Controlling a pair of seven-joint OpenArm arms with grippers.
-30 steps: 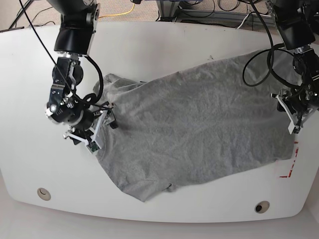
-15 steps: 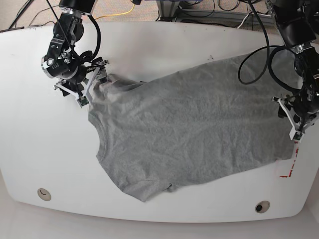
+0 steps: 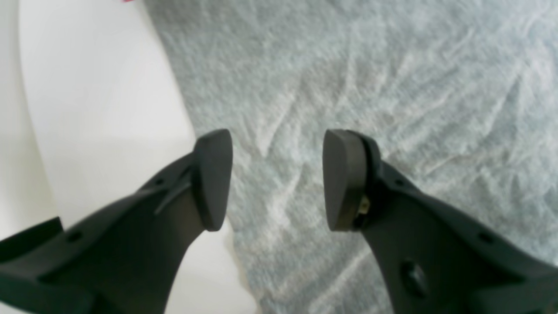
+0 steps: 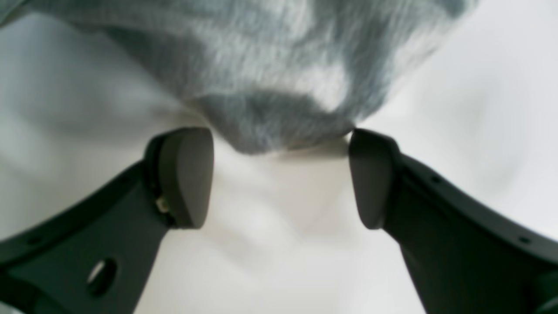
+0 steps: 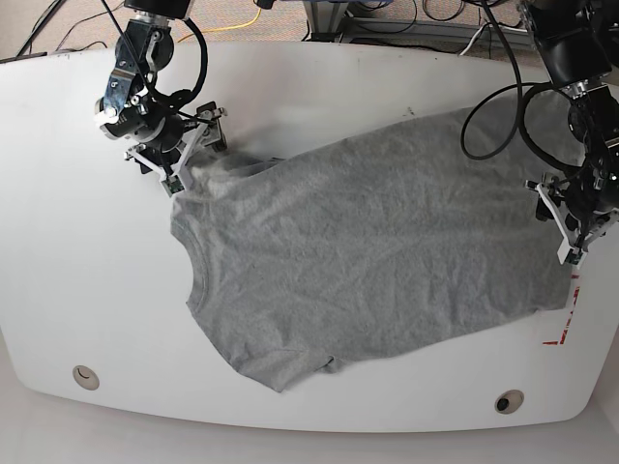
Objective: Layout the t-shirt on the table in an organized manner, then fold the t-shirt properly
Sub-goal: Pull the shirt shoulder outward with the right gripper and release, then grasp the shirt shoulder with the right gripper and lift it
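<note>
Fabric at the top sleeve corner now lies released: the right end effector [image 5: 184,150], which half a second ago was clenched on that corner and dragging it up and outward, has spread its jaws, and in its wrist view the grey hem sits just ahead of the two pads with only white surface [image 5: 319,87] between them. The t-shirt [image 5: 377,261] has gone from a bunched shoulder a second ago to a flatter, wider spread, lying diagonally across the surface with its collar toward the lower left and its hem at the far right edge, near the red tape mark [image 5: 561,333].

The left end effector [image 5: 571,227] hangs over that hem with its jaws apart and nothing between them, its wrist view showing wrinkled cloth beneath and the surface edge beside it.

So the stretch of the upper sleeve looks finished. The layout step is likely not: the shirt is askew to the surface, the lower sleeve near the front edge is tucked and creased, and wrinkles run through the body. Folding seems premature until those are squared and smoothed.
</note>
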